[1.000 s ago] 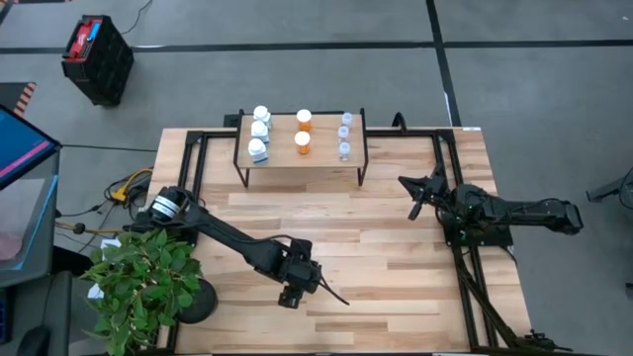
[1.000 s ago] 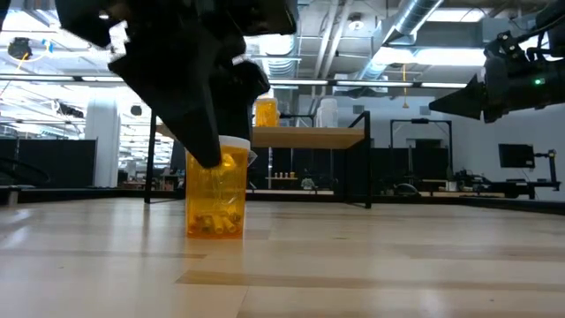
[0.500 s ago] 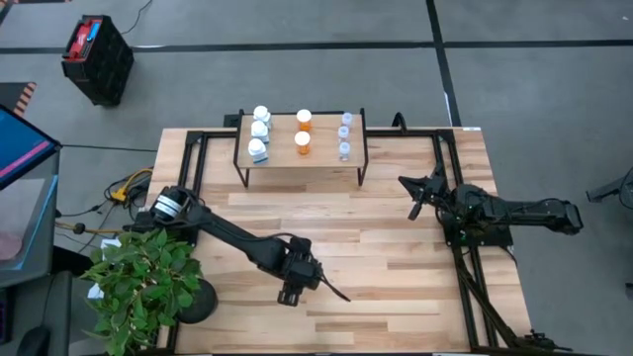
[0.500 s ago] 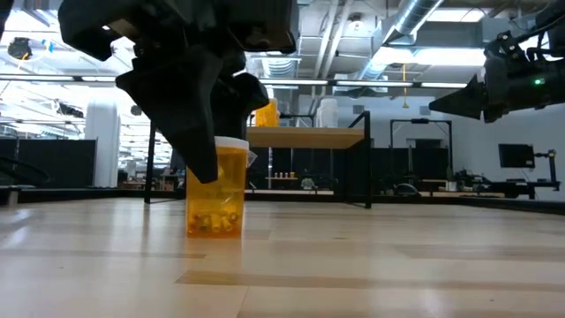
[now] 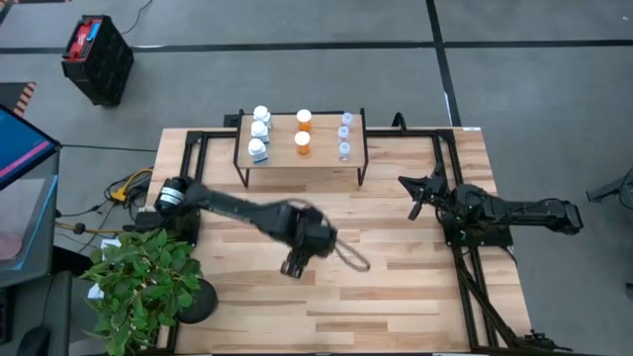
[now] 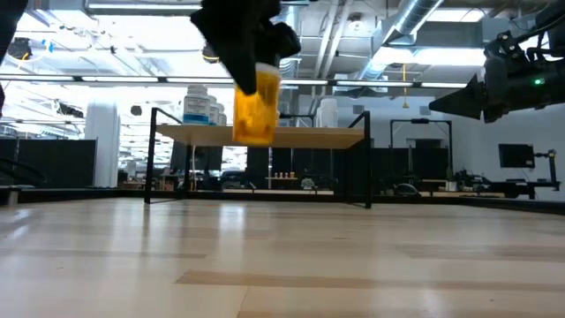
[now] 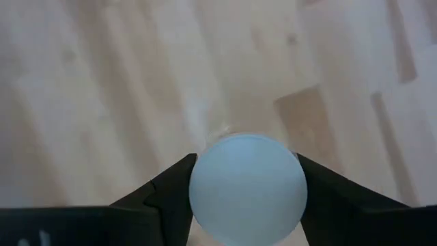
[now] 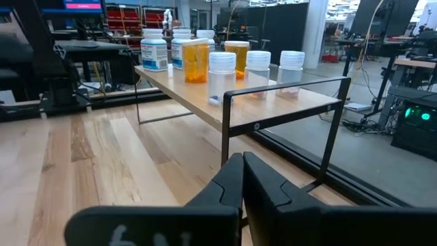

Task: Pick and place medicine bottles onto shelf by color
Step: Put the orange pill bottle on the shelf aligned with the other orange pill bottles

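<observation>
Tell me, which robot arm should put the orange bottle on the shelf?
The left. Its gripper is already shut on the orange bottle, lifted off the table. The shelf has two orange bottles in its middle row. The right gripper waits off to the side, jaws shut and empty.

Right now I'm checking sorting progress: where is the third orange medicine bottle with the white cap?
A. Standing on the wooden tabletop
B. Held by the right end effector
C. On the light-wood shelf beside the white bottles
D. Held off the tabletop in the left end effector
D: the low view shows the orange medicine bottle with the white cap hanging clear above the wooden tabletop, and the left wrist view shows the left end effector clamped on its cap.
</observation>
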Robot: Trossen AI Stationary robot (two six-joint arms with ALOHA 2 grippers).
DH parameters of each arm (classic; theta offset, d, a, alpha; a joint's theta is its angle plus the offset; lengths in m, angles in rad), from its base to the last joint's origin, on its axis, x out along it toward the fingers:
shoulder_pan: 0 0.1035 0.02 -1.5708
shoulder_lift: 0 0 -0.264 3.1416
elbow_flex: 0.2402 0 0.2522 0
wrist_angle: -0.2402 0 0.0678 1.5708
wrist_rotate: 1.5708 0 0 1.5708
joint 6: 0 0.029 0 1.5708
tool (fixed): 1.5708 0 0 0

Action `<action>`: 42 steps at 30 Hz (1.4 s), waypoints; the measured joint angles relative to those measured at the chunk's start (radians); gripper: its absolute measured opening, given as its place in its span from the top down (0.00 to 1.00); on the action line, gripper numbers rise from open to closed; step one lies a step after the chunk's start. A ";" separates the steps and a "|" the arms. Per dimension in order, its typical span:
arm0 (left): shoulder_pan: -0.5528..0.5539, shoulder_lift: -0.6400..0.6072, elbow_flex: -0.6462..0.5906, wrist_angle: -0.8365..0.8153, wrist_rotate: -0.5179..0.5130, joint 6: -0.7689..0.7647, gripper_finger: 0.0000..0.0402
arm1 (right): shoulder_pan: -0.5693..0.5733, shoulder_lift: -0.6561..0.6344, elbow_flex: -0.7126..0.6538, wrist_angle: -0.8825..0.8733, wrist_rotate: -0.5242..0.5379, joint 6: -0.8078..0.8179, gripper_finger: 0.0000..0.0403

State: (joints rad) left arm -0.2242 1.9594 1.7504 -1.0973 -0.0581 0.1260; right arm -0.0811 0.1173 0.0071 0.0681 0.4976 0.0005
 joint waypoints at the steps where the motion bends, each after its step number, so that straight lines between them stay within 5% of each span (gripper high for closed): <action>1: 0.023 0.000 0.036 -0.043 0.000 0.023 0.51 | 0.000 0.000 0.000 0.000 0.000 0.000 0.93; 14: 0.437 -0.002 0.428 -0.303 -0.001 0.215 0.51 | 0.000 0.000 0.000 0.000 0.000 0.000 0.93; 22: 0.568 0.006 0.385 -0.279 0.087 0.289 0.52 | 0.000 0.000 0.000 0.000 0.000 0.000 0.93; 42: 0.632 0.007 0.287 -0.186 0.003 0.359 0.52 | 0.000 0.000 0.000 0.000 0.000 0.000 0.93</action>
State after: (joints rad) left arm 0.4078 1.9667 2.0377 -1.2837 -0.0548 0.4852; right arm -0.0811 0.1177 0.0071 0.0679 0.4978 0.0004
